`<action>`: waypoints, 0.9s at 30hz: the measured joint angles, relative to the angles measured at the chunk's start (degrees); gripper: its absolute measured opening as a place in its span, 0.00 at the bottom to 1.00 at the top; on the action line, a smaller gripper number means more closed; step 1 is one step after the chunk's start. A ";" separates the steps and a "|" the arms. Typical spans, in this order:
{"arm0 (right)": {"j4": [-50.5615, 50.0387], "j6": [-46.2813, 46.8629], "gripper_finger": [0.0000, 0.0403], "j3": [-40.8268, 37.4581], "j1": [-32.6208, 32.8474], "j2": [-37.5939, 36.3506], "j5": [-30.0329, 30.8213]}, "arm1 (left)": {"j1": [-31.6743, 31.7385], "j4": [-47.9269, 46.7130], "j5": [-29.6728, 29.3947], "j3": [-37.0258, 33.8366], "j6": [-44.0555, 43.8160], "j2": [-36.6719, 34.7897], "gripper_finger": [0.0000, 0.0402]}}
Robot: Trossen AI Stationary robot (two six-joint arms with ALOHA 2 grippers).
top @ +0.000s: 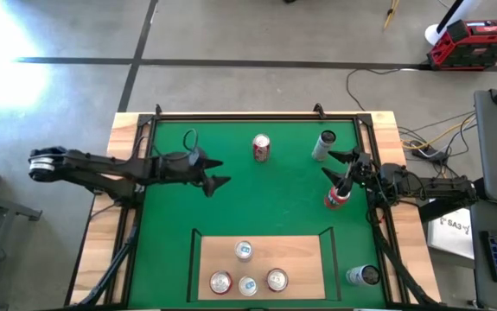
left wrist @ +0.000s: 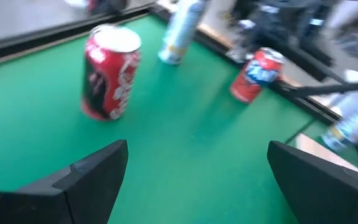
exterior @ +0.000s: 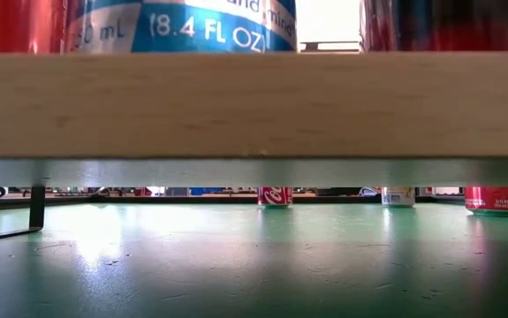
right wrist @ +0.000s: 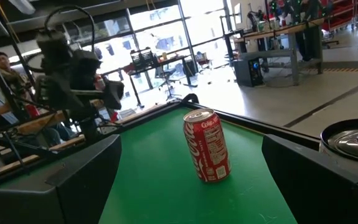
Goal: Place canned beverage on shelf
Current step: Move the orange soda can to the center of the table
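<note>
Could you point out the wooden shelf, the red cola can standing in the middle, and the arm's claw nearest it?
shelf (top: 304,259): high view, bare board.
red cola can (top: 261,148): high view, its top.
left end effector (top: 217,173): high view, between open fingertips.

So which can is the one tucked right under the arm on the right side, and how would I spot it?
Start from the green mat and go to its right edge, where the right gripper hangs open. The red can stands just below it. Unlike the silver can nearby, it is red with a blue patch.
</note>
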 joint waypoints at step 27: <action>-0.02 0.00 0.95 0.02 0.01 0.00 0.00 | 19.45 26.65 14.93 -18.78 6.77 4.14 0.92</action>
